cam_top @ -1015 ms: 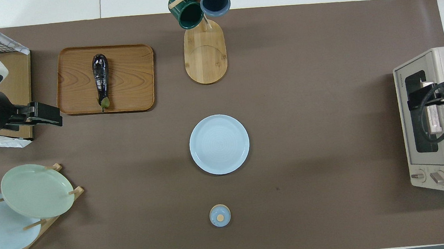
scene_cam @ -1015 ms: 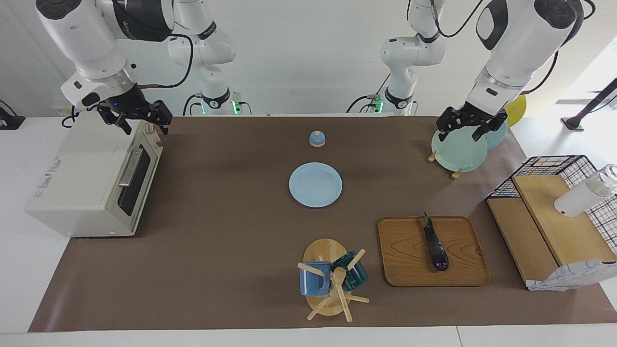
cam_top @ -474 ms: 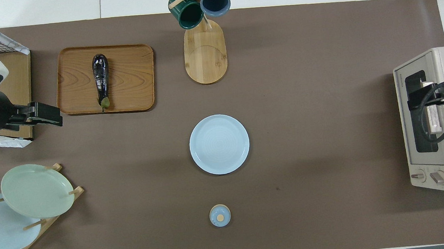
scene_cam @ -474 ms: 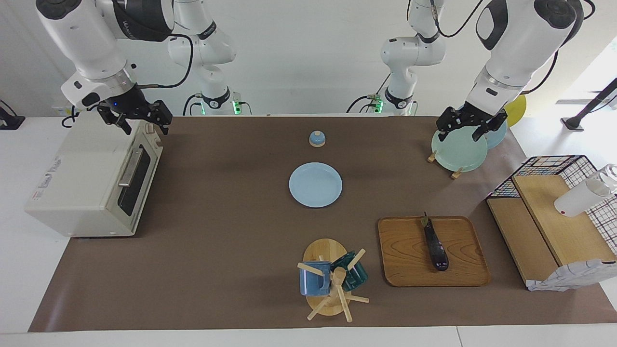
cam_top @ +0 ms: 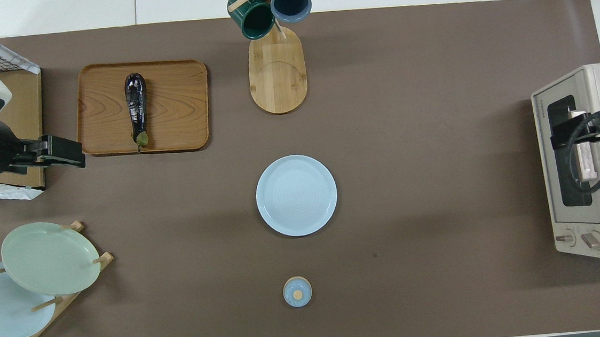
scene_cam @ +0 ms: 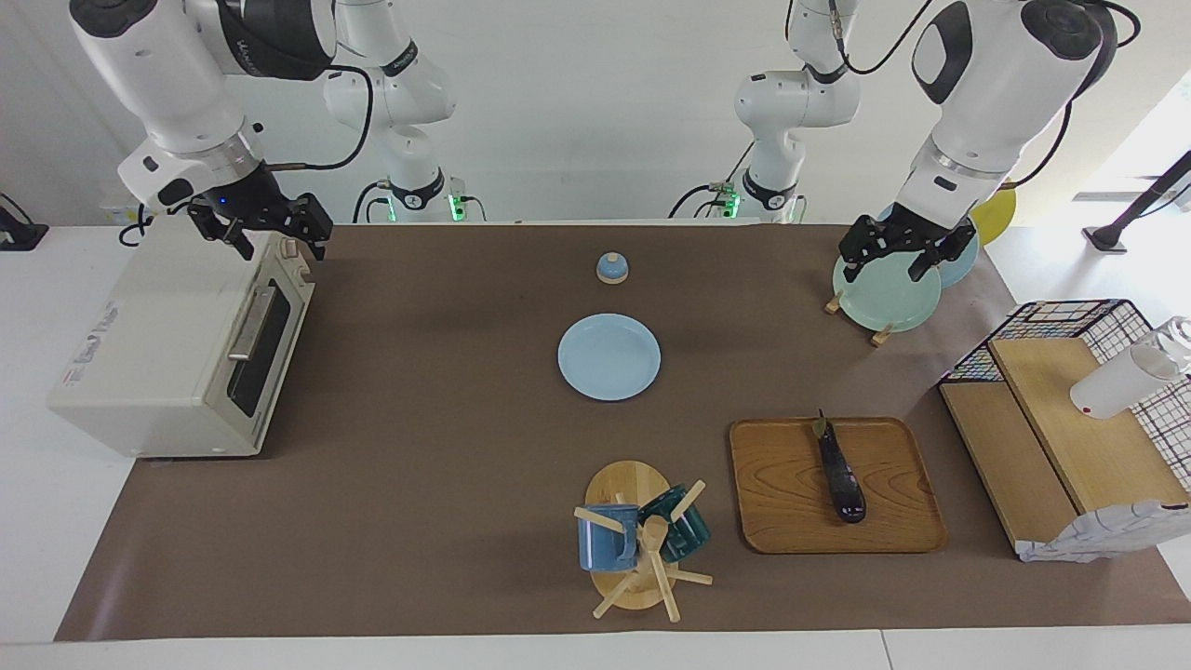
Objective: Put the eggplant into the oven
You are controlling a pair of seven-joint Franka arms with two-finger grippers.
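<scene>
- Eggplant [scene_cam: 841, 472] lay on the wooden tray [scene_cam: 782, 521], lower right of the facing view; upper left of the overhead view [cam_top: 136, 107]. It was not held by anything.
- Long axis ran toward and away from the robots. The green stem end pointed toward the robots, the rounded dark end away from them.
- Left gripper [scene_cam: 897, 255] hung high above the table, upper right of the facing view. Fingers stood apart, nothing between them. In the overhead view it showed at the left edge [cam_top: 66, 157], just beside the tray's corner on the stem side.
- Right gripper [scene_cam: 270, 237] hung over the top front edge of the oven [scene_cam: 149, 344], upper left of the facing view. Fingers apart, empty.
- Oven door was closed, handle facing the middle of the table [scene_cam: 447, 419].
- Judgement: the left gripper was much the nearer to the eggplant; the eggplant lay lower in the facing view, at the same end of the table. The right gripper was well apart from it, with the blue plate [scene_cam: 608, 356] between.
- Judgement: a grasp across the narrow width, fingers closing crosswise to the long axis, would suit. The closed door needs opening before the eggplant goes in; the right gripper was placed for that.
</scene>
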